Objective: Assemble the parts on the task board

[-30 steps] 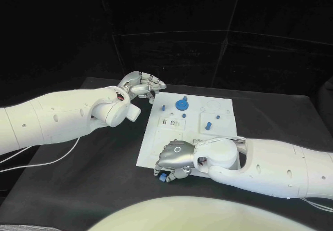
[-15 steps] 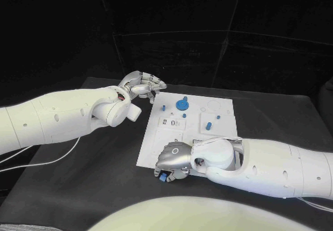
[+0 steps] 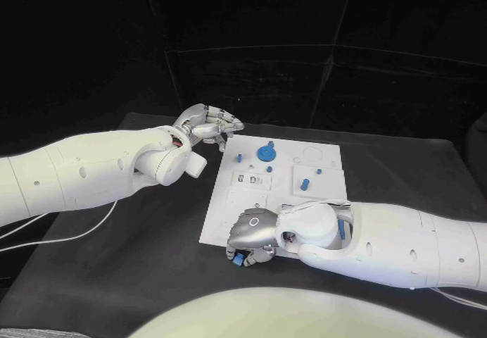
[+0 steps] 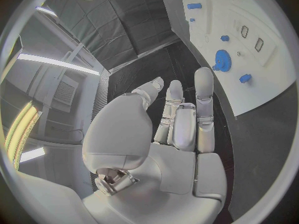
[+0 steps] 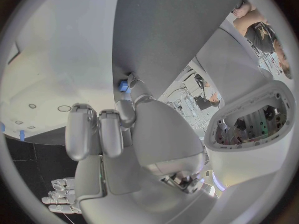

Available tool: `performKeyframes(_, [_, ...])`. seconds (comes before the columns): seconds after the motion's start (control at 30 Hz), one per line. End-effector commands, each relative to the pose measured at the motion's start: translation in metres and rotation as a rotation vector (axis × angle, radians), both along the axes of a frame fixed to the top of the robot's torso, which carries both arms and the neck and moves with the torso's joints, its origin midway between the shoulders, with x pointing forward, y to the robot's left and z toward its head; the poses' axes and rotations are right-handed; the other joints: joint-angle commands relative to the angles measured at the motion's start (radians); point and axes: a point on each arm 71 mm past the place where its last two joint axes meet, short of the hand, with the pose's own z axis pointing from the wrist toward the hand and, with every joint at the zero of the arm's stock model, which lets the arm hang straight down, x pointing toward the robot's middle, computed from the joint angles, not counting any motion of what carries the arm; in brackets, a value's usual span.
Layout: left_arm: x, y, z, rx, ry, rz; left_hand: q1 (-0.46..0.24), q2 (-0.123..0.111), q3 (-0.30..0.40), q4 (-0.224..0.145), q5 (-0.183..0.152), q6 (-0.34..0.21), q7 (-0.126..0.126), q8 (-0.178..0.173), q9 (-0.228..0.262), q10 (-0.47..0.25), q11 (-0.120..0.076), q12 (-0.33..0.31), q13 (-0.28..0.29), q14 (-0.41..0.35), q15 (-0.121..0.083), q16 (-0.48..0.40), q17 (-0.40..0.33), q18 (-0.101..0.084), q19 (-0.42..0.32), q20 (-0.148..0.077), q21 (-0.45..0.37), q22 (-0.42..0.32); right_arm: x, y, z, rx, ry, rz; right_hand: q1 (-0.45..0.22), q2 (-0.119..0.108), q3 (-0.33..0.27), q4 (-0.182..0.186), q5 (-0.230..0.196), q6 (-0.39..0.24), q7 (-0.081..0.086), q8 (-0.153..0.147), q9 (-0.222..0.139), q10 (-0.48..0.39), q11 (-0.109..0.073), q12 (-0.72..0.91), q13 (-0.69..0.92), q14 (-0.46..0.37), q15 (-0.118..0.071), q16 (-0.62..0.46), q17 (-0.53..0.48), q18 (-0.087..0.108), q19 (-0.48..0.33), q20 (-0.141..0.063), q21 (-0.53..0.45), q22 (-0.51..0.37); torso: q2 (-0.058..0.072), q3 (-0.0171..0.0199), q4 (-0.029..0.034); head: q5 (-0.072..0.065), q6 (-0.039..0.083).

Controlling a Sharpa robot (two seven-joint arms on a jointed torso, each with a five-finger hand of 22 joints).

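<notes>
At the white board's [image 3: 229,211] near edge, my right hand [image 3: 254,236] pinches a small blue part [image 3: 238,260], seemingly light, rigid and slippery, best held by its sides; my left hand [image 3: 208,124] is curled, holding nothing.

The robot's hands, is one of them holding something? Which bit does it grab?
The right hand pinches a small blue part at the task board's near edge; which bit of it, the fingers hide. The left hand holds nothing.
</notes>
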Motion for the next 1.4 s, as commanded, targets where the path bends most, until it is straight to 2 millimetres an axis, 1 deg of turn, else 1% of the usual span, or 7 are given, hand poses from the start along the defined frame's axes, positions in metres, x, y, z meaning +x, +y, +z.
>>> performKeyframes(0.03, [0.000, -0.001, 0.001, -0.006, -0.002, -0.004, 0.014, 0.000, -0.001, -0.002, 0.000, 0.008, 0.001, -0.004, -0.001, -0.006, 0.000, -0.005, -0.001, -0.005, 0.003, -0.005, -0.001, 0.008, -0.009, 0.000, -0.006, -0.001, 0.000, 0.000, -0.003, -0.026, -0.004, 0.003, -0.011, 0.004, 0.004, -0.010, 0.003, 0.015, 0.005, 0.009, 0.001, 0.050, -0.039, 0.051, 0.051, 0.082, -0.022, 0.006, 0.092, 0.007, 0.009, 0.001, 0.005, 0.017, 0.000, 0.0000, -0.0003, 0.000, 0.000])
performKeyframes(0.43, [0.001, -0.001, 0.001, -0.004, 0.001, 0.000, 0.018, 0.003, 0.000, -0.004, 0.001, 0.009, 0.001, -0.004, -0.004, -0.006, 0.000, -0.005, -0.004, -0.005, 0.002, -0.006, -0.002, 0.008, -0.008, 0.000, -0.009, -0.003, -0.003, 0.001, -0.003, -0.002, 0.007, 0.021, -0.035, 0.023, 0.046, -0.040, 0.017, 0.115, 0.025, 0.033, 0.005, 0.061, -0.006, 0.073, 0.071, 0.084, 0.003, 0.013, 0.105, 0.003, 0.018, 0.022, 0.014, 0.035, 0.001, -0.0002, 0.0003, 0.002, 0.000])
performKeyframes(0.6, [0.001, 0.000, 0.001, -0.002, 0.003, 0.004, 0.020, 0.004, 0.001, -0.005, 0.001, 0.009, 0.001, -0.004, -0.005, -0.006, 0.000, -0.005, -0.006, -0.005, 0.002, -0.006, -0.002, 0.008, -0.007, 0.000, -0.010, -0.004, -0.002, -0.001, -0.002, 0.021, 0.010, 0.019, -0.049, 0.038, 0.072, -0.050, 0.027, 0.164, 0.022, 0.043, 0.004, 0.065, -0.007, 0.083, 0.080, 0.086, 0.004, 0.018, 0.113, 0.002, 0.023, 0.027, 0.019, 0.044, -0.001, -0.0002, -0.0014, 0.003, 0.000])
performKeyframes(0.9, [0.001, 0.000, 0.001, 0.000, 0.005, 0.006, 0.022, 0.005, 0.002, -0.006, 0.001, 0.009, 0.001, -0.005, -0.006, -0.007, 0.000, -0.005, -0.007, -0.005, 0.002, -0.006, -0.002, 0.008, -0.007, 0.000, -0.012, -0.006, 0.003, -0.009, 0.001, 0.090, 0.013, -0.015, -0.102, 0.047, 0.122, -0.051, 0.106, 0.200, 0.018, 0.037, -0.001, 0.068, -0.010, 0.093, 0.090, 0.088, 0.003, 0.023, 0.122, -0.002, 0.033, 0.026, 0.029, 0.064, -0.001, 0.0006, -0.0006, 0.003, 0.000])
performKeyframes(1.2, [0.001, 0.001, 0.001, 0.002, 0.006, 0.005, 0.022, 0.005, 0.002, -0.006, 0.001, 0.009, 0.001, -0.005, -0.006, -0.007, 0.000, -0.005, -0.007, -0.005, 0.002, -0.006, -0.002, 0.008, -0.007, 0.000, -0.012, -0.006, 0.006, -0.022, 0.013, 0.287, 0.058, -0.060, -0.145, 0.020, 0.158, -0.050, 0.123, 0.203, 0.021, 0.024, -0.003, 0.062, -0.008, 0.086, 0.086, 0.086, 0.004, 0.020, 0.116, -0.002, 0.034, 0.026, 0.031, 0.066, -0.001, 0.0007, -0.0002, 0.002, 0.000])
performKeyframes(1.33, [0.001, 0.002, 0.001, 0.003, 0.007, 0.005, 0.023, 0.004, 0.001, -0.007, 0.001, 0.008, 0.002, -0.005, -0.007, -0.007, 0.000, -0.006, -0.008, -0.005, 0.002, -0.007, -0.004, 0.008, -0.007, 0.000, -0.013, -0.007, 0.009, -0.036, 0.021, 0.403, 0.097, -0.107, -0.152, 0.002, 0.190, -0.046, 0.073, 0.204, 0.023, 0.016, -0.003, 0.059, -0.006, 0.082, 0.084, 0.086, 0.005, 0.018, 0.115, -0.002, 0.033, 0.027, 0.030, 0.066, -0.003, -0.0004, -0.0008, -0.001, 0.000])
performKeyframes(1.4, [0.001, 0.003, 0.001, 0.003, 0.008, 0.005, 0.023, 0.004, 0.001, -0.007, 0.001, 0.008, 0.002, -0.005, -0.007, -0.007, 0.000, -0.006, -0.008, -0.005, 0.002, -0.007, -0.004, 0.008, -0.007, 0.000, -0.013, -0.007, 0.012, -0.044, 0.024, 0.460, 0.129, -0.146, -0.162, -0.007, 0.201, -0.040, 0.101, 0.207, 0.024, 0.014, -0.002, 0.060, -0.005, 0.083, 0.084, 0.086, 0.006, 0.019, 0.116, -0.002, 0.033, 0.027, 0.031, 0.066, -0.004, -0.0004, -0.0003, -0.002, 0.000])
